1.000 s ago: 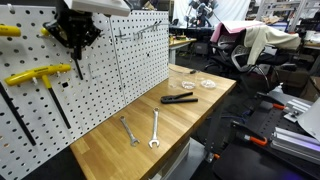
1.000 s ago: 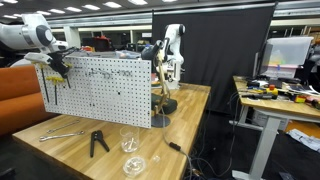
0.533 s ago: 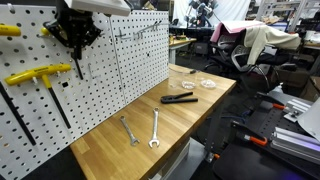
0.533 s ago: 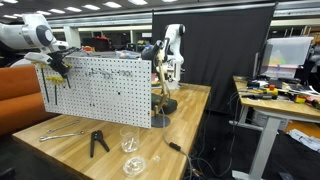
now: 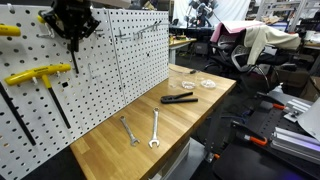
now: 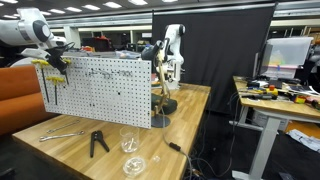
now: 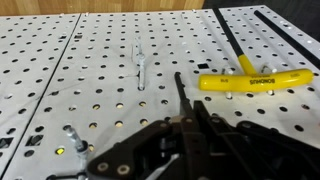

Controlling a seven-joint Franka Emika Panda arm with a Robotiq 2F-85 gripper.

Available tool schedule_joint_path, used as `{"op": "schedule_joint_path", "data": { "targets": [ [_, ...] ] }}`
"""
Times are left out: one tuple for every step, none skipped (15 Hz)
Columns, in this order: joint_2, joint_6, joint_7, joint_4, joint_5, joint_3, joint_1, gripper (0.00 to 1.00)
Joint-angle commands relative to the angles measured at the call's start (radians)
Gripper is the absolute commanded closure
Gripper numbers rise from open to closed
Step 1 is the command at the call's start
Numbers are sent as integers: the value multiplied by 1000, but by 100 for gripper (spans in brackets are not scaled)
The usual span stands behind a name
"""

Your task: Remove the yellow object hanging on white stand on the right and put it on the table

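Note:
A white pegboard (image 5: 120,60) stands on the wooden table (image 5: 190,115). A yellow T-handle key (image 5: 38,74) hangs on it, and another yellow piece (image 5: 8,30) hangs above it at the left edge. My gripper (image 5: 72,28) is at the top of the board, right of and above the T-handle key. It is shut on a thin black rod (image 5: 79,60) that hangs down from the jaws. In the wrist view the jaws (image 7: 185,125) pinch this rod (image 7: 179,88), and the yellow T-handle key (image 7: 255,80) lies beside it, untouched. The rod's top end is hidden in the jaws.
Two wrenches (image 5: 155,128) and black pliers (image 5: 180,98) lie on the table, with clear dishes (image 5: 208,84) at the far end. In an exterior view a glass (image 6: 128,138) and pliers (image 6: 97,142) sit before the board (image 6: 100,90). Office chairs stand beyond.
My gripper has moved up along the pegboard with the black rod still in it. Nothing else has moved.

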Motion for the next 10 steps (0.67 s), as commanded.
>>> {"op": "schedule_joint_path", "data": {
  "targets": [
    [-59, 21, -3, -39, -28, -8, 8, 98],
    [-68, 19, -6, -40, -29, -3, 7, 98],
    [-76, 19, -9, -45, -26, 2, 5, 98],
    [-84, 17, -14, -51, -20, 7, 2, 98],
    [-94, 16, -18, -61, -15, 12, -1, 98],
    [-101, 12, -20, -71, -12, 15, -3, 98],
    [-112, 4, -28, -87, -7, 20, -8, 98],
    [-125, -3, -37, -110, 3, 25, -13, 98],
    [-138, -9, -45, -134, 12, 30, -19, 98],
    [-151, -15, -45, -160, 11, 29, -22, 98]
  ]
}}
